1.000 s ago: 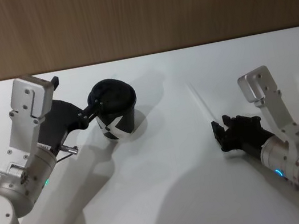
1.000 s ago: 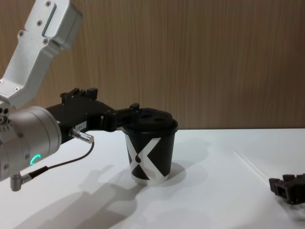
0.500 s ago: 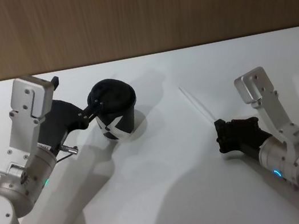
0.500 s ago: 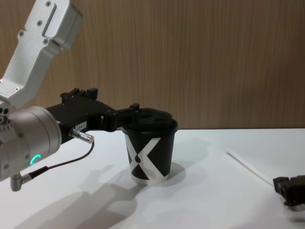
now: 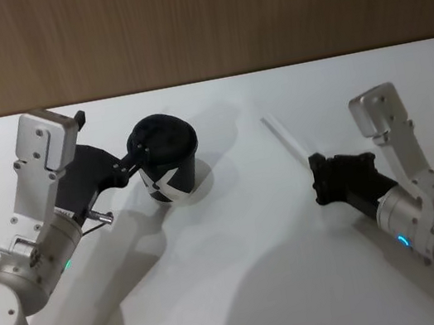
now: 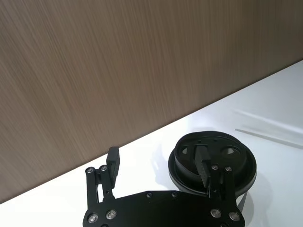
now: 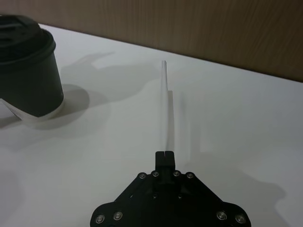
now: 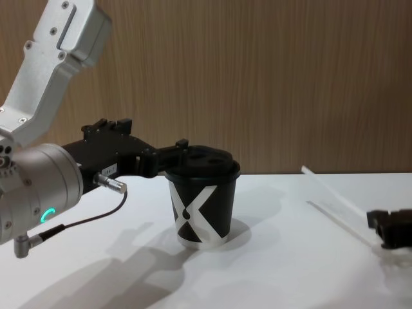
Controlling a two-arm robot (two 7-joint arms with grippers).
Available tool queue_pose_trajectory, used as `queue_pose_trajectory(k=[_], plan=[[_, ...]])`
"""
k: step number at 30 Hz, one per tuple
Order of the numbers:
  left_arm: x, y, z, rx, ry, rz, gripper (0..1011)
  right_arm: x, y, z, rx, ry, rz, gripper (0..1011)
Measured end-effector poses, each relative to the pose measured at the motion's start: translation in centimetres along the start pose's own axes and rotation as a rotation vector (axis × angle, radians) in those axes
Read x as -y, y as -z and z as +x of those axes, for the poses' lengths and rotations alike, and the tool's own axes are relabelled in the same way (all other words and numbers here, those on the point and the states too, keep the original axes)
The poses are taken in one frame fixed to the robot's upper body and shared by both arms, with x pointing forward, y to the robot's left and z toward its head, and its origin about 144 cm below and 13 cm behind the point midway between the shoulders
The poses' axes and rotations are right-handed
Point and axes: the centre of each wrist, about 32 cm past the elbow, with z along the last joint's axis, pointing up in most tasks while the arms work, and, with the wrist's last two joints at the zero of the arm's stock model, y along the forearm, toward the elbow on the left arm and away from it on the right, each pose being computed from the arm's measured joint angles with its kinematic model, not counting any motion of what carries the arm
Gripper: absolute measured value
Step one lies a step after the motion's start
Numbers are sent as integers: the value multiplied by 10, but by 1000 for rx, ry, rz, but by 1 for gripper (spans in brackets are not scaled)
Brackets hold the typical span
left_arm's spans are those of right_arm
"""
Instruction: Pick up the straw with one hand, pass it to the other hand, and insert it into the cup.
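White table carrying the whole scene; left arm at the table's left side, its left claw spread wide and holding nothing, one finger reaching over the black domed lid, the other well clear of it; right arm at the table's right side, its right claw closed tight on the near end of the straw; black paper cup with white X upright on the table just beside the left claw; thin translucent straw tilted up off the table, free end pointing away from the claw, well apart from the cup.

Likely hazards: the straw, pinched only at one end, may swivel or slip at handover; the left claw, drawing back from the lid, may tip the light cup.

Obscured: the gripped straw end under the right claw's fingers; the right claw cut off at the chest view's edge; the lid's straw opening hard to identify.
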Motion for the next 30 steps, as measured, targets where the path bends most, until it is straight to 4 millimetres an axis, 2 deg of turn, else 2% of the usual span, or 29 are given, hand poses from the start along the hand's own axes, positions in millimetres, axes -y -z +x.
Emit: queue_pose_trajectory(k=[14,30], plan=[[0,0,0,0,0,0,1000,1,-15,11,-7,-43,213,0],[0,0,0,0,0,0,1000,-10,-31,36,12,-212,448,0]])
